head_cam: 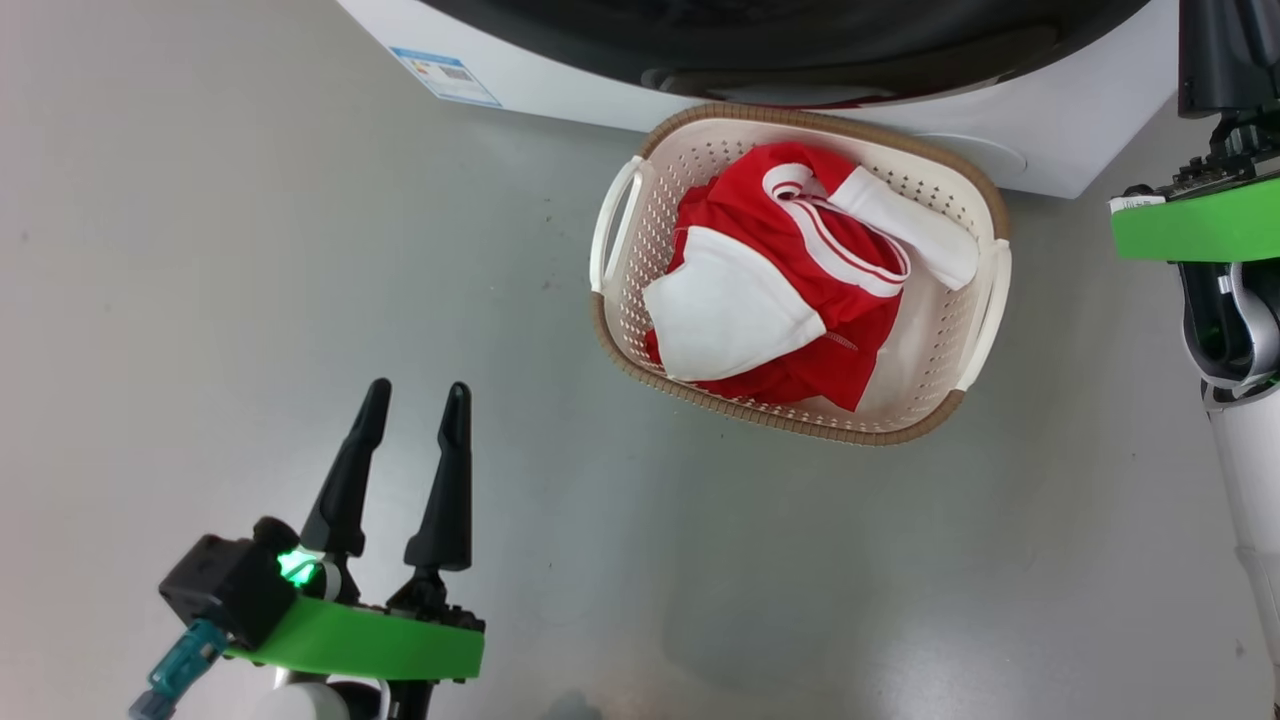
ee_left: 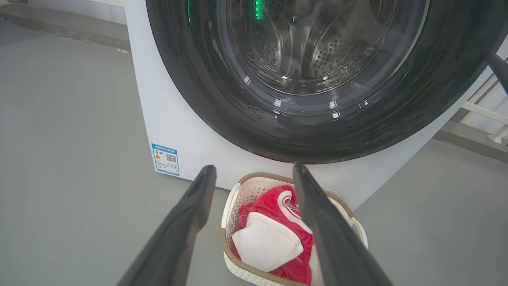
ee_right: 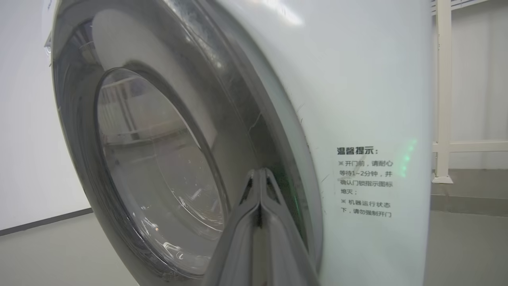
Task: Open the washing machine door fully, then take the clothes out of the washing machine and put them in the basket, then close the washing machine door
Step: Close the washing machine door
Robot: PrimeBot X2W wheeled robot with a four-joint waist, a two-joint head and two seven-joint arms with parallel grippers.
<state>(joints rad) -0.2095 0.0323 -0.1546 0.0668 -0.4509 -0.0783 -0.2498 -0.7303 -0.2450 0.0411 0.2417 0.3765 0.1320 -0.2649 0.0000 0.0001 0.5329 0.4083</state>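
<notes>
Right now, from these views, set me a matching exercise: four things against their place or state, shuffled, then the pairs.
1 clothes
2 left gripper
3 right gripper
4 basket

A shut, beside the washing machine door
B open, over the floor
C on the floor before the washing machine
D lying in the basket

Pairs: 1-D, 2-B, 3-A, 4-C

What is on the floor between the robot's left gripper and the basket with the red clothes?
Nothing but bare grey floor. The head view shows it: the open left gripper sits apart from the basket, with no object in the gap.
</notes>
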